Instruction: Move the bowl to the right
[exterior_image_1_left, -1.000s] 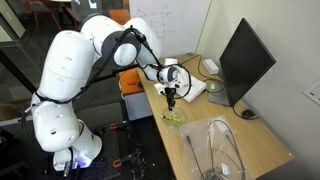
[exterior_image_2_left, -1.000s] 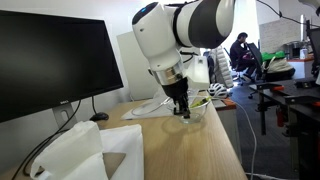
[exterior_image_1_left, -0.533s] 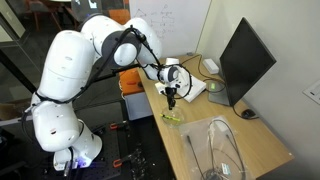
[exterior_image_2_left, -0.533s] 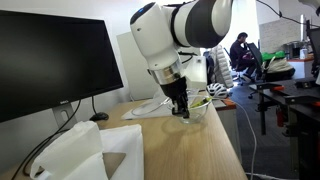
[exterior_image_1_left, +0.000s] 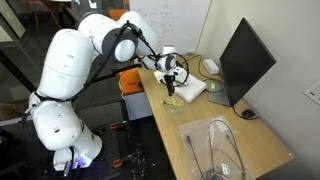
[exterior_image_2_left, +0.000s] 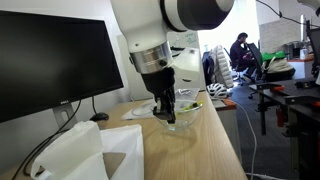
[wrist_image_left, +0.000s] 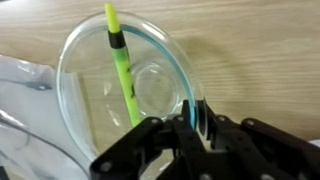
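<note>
The small see-through bowl (wrist_image_left: 130, 80) hangs from my gripper (wrist_image_left: 190, 118), which is shut on its rim. A green pen-like stick (wrist_image_left: 122, 70) lies across the inside of the bowl. In both exterior views the bowl (exterior_image_1_left: 170, 103) (exterior_image_2_left: 182, 115) is held a little above the wooden table (exterior_image_1_left: 190, 130), under the gripper (exterior_image_1_left: 171, 90) (exterior_image_2_left: 165, 106), close to the edge of the white pad (exterior_image_1_left: 188, 88).
A black monitor (exterior_image_1_left: 243, 60) (exterior_image_2_left: 50, 60) stands along the table's far side, with a mouse (exterior_image_1_left: 249, 113) near its foot. A large clear container with a wire loop (exterior_image_1_left: 222, 150) sits toward one table end. A pale round dish (exterior_image_1_left: 209, 66) lies behind the pad.
The gripper has risen with the bowl, which stood on the table before and now hangs above it, shifted toward the white pad.
</note>
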